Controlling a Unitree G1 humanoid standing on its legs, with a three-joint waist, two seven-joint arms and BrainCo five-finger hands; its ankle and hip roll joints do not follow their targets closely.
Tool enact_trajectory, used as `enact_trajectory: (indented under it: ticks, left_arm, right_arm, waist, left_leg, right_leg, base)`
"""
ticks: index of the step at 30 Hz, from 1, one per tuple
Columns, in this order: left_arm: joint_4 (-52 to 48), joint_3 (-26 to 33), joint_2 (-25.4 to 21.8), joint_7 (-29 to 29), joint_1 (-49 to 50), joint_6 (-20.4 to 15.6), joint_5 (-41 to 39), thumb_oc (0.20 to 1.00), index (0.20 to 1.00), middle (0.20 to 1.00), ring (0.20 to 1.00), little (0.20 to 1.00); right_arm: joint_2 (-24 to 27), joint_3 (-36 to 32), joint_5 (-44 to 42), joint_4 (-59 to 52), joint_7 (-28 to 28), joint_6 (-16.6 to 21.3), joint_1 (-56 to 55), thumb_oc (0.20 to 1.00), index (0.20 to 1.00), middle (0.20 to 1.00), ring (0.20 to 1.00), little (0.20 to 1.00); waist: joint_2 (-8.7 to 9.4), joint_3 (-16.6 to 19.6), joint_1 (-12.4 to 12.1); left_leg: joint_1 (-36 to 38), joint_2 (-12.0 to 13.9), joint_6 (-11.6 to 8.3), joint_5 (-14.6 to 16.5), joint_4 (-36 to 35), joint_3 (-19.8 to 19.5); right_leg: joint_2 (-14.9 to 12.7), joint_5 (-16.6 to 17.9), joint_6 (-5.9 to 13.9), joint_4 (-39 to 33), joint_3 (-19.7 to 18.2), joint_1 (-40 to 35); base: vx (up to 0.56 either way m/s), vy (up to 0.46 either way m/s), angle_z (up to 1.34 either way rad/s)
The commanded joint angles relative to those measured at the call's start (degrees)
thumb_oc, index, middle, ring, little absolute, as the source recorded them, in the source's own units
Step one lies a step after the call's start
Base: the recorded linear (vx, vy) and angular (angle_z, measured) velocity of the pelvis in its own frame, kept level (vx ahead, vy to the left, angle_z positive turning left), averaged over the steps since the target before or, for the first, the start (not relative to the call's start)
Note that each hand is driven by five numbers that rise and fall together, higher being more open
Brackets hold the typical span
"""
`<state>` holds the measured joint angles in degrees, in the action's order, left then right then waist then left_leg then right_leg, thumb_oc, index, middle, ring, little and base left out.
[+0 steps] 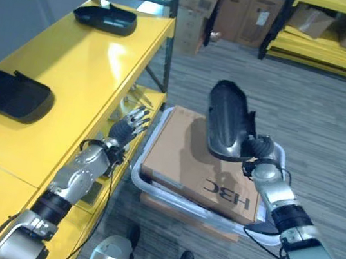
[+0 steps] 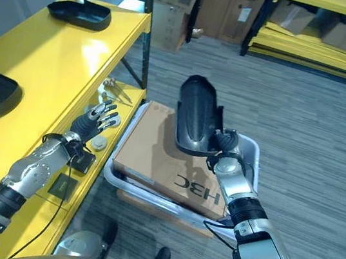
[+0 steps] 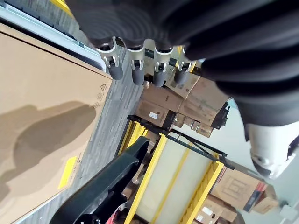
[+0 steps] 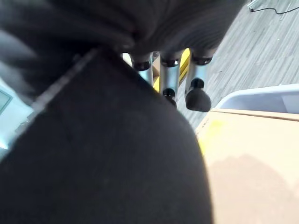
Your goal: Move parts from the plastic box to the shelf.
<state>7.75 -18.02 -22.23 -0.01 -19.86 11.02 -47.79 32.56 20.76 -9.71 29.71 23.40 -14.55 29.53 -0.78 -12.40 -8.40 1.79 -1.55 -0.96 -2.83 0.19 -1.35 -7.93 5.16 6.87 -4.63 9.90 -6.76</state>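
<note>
Right robot hand (image 1: 261,157) is gripping a black moulded part (image 1: 226,119), fingers curled round its lower end, and is holding it upright in the air above the plastic box (image 1: 151,188). A closed cardboard carton (image 1: 182,157) is sitting in the box, hiding whatever is underneath. Left robot hand (image 1: 131,123) is hovering with fingers spread and relaxed, holding nothing, just beside the yellow shelf (image 1: 90,71) edge. Two similar black parts (image 1: 106,16) (image 1: 9,94) are already sitting on the shelf, well apart. Judging from this, the task is partway done: the third part is waiting to be placed.
</note>
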Motion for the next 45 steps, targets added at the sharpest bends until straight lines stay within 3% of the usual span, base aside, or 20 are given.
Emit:
enact_trajectory:
  ticks: [1,4,6,11,17,20,25,33,41,45]
  left_arm:
    - [9.53,-4.05,3.72,7.61,-5.83,1.7,-1.37,1.0,1.0,1.0,1.0,1.0]
    - [16.5,-4.18,5.05,7.0,-9.95,-1.57,0.5,1.0,1.0,1.0,1.0,1.0]
    - [17.61,-4.35,5.77,5.23,-12.1,-1.91,-1.02,1.0,1.0,1.0,1.0,1.0]
    - [16.94,-6.87,7.33,5.06,-16.19,0.52,-0.17,1.0,1.0,1.0,1.0,1.0]
    - [17.89,-9.13,8.34,3.37,-17.56,-0.36,-0.33,1.0,1.0,1.0,1.0,1.0]
    - [16.68,-10.39,8.3,1.57,-18.01,0.9,1.38,1.0,1.0,1.0,1.0,1.0]
    - [15.36,-13.86,7.79,1.82,-18.93,4.26,6.11,1.0,1.0,1.0,1.0,1.0]
    - [15.2,-15.88,8.73,2.96,-19.16,4.96,8.79,1.0,1.0,1.0,1.0,1.0]
    - [14.92,-14.65,6.85,4.28,-17.92,4.48,10.3,1.0,1.0,1.0,1.0,1.0]
    - [13.76,-11.98,2.66,4.97,-16.21,4.07,11.06,1.0,1.0,1.0,1.0,1.0]
  right_arm:
    - [-1.17,3.83,-0.3,-2.7,-0.38,1.59,6.26,0.2,0.2,0.2,0.2,0.2]
    - [-3.78,6.17,-1.79,-2.1,-0.23,1.6,8.97,0.2,0.2,0.2,0.2,0.2]
    - [-5.08,7.24,-2.18,-1.55,-0.33,1.5,10.35,0.2,0.2,0.2,0.2,0.2]
    - [-8.04,10.27,-2.57,0.91,-0.79,2.58,12.85,0.2,0.2,0.2,0.2,0.2]
    - [-9.67,12.33,-3.15,1.49,-2.2,1.64,13.96,0.2,0.2,0.2,0.2,0.2]
    - [-10.52,13.19,-2.62,2.11,-2.83,2.07,13.41,0.2,0.2,0.2,0.2,0.2]
    - [-12.02,14.31,-2.43,2.64,-3.32,1.81,13.31,0.2,0.2,0.2,0.2,0.2]
    - [-14.1,16.07,-1.69,3.94,-3.57,2.33,13.37,0.2,0.2,0.2,0.2,0.2]
    - [-13.16,16.16,-2.36,2.19,-1.39,1.88,12.01,0.2,0.2,0.2,0.2,0.2]
    - [-8.89,13.83,-4.12,-0.53,1.52,2.0,10.52,0.2,0.2,0.2,0.2,0.2]
  waist:
    - [0.49,5.6,-0.07]
    - [0.66,6.26,0.66]
    - [0.74,6.53,0.7]
    - [0.73,7.07,0.59]
    - [0.97,7.64,0.84]
    - [0.88,7.79,0.85]
    - [0.73,8.14,0.77]
    - [0.6,8.52,0.34]
    - [0.45,8.52,0.12]
    - [0.38,8.43,-0.05]
  left_leg:
    - [-0.44,1.43,-1.23,4.32,2.48,2.21]
    - [0.3,1.36,-1.24,4.65,2.54,2.71]
    - [0.42,1.38,-1.31,4.89,2.8,2.81]
    - [0.79,1.2,-1.36,5.31,3.06,2.62]
    - [1.18,0.95,-1.3,5.84,3.17,2.38]
    - [1.34,0.89,-1.24,5.97,3.1,2.37]
    - [1.55,0.75,-1.14,6.17,2.83,2.15]
    - [1.94,0.67,-1.0,6.07,2.27,1.84]
    - [2.25,0.75,-1.07,5.67,1.51,1.83]
    - [2.31,0.82,-1.1,5.33,1.12,1.78]
  right_leg:
    - [0.49,-3.73,2.9,4.53,0.08,3.2]
    - [0.4,-3.71,3.01,4.61,-0.34,2.94]
    - [0.26,-3.71,3.01,4.68,-0.26,2.84]
    - [0.12,-3.68,2.99,4.55,0.03,2.41]
    - [0.0,-3.98,3.11,4.76,0.1,2.24]
    - [-0.01,-4.06,3.11,4.73,0.17,2.12]
    - [-0.01,-4.27,3.22,4.67,0.4,1.94]
    - [0.03,-4.2,3.17,4.3,0.79,1.56]
    - [0.11,-3.97,3.27,3.9,1.14,1.37]
    - [0.0,-3.7,3.5,3.65,1.41,1.31]
  base:
    - [0.05,0.0,-0.12]
    - [0.04,-0.017,-0.16]
    - [0.02,-0.028,-0.17]
    - [0.0,-0.006,0.01]
    - [0.0,0.0,0.0]
    - [0.01,-0.001,0.0]
    - [0.0,0.0,0.0]
    - [0.0,0.0,0.0]
    - [0.0,0.0,0.0]
    - [0.0,0.0,0.0]
